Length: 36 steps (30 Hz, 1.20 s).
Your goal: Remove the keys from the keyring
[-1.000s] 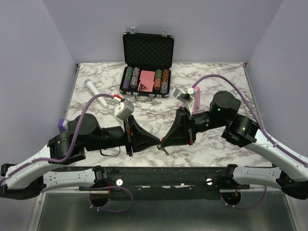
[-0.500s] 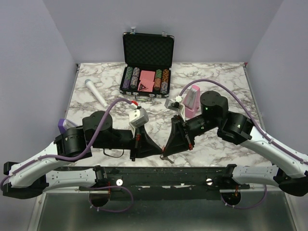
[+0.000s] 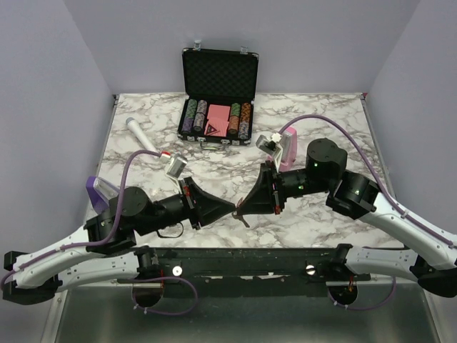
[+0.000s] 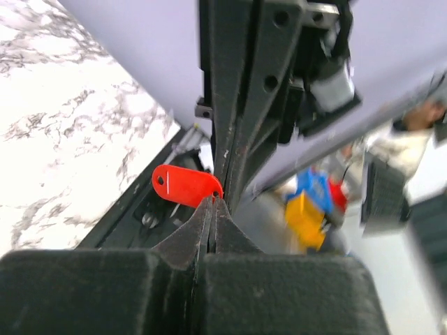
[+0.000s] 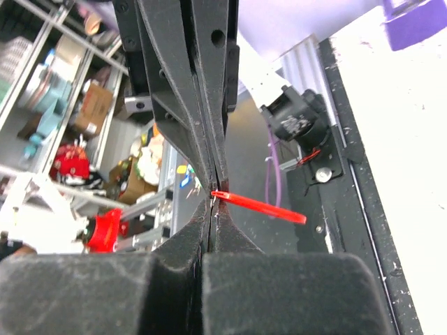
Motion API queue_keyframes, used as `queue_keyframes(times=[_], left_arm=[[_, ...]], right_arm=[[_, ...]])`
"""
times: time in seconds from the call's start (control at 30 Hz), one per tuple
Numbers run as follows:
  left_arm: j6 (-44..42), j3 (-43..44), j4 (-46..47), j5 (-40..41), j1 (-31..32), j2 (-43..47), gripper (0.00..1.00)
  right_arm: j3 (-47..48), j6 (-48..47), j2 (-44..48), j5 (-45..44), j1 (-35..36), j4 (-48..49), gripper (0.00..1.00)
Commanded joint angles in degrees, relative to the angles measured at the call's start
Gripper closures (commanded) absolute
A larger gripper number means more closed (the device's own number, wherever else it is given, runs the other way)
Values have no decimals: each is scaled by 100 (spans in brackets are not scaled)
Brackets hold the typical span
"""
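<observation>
The left gripper (image 3: 233,209) has its jaws pressed tight together. The red keyring (image 4: 185,185) sticks out at its tip, up above the near edge of the marble surface (image 3: 228,161). The right gripper (image 3: 243,207) meets it tip to tip, jaws pressed together too. I cannot tell which one pinches the keyring.

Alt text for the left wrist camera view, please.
Two shut grippers meet tip to tip, the left gripper from below, the right gripper from above, with the red keyring sticking out where they meet. Marble table at left.
</observation>
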<state>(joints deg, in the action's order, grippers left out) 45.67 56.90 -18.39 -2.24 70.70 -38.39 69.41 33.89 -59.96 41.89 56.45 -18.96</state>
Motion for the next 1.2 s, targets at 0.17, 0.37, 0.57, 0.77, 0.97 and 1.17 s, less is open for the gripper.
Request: queue_keyframes(times=[0.17, 0.37, 0.57, 0.77, 0.97, 1.17], left_arm=[[1497, -1033, 1374, 1841, 181, 148, 100], [1427, -699, 699, 1876, 208, -63, 94], [664, 4, -724, 1911, 208, -11, 43], [706, 304, -2431, 2737, 181, 542, 32], [576, 233, -3134, 2949, 173, 1149, 32], [-663, 549, -3399, 1931, 164, 694, 33]], right_arm=[[-243, 583, -94, -1139, 16, 1254, 99], [-358, 637, -77, -1139, 16, 1273, 99], [-86, 312, -102, -1025, 7, 265, 99], [635, 547, -885, -875, 16, -1530, 99], [1012, 498, -1376, -1330, 7, -3039, 99], [1734, -294, -2264, -2413, 7, -5019, 99]])
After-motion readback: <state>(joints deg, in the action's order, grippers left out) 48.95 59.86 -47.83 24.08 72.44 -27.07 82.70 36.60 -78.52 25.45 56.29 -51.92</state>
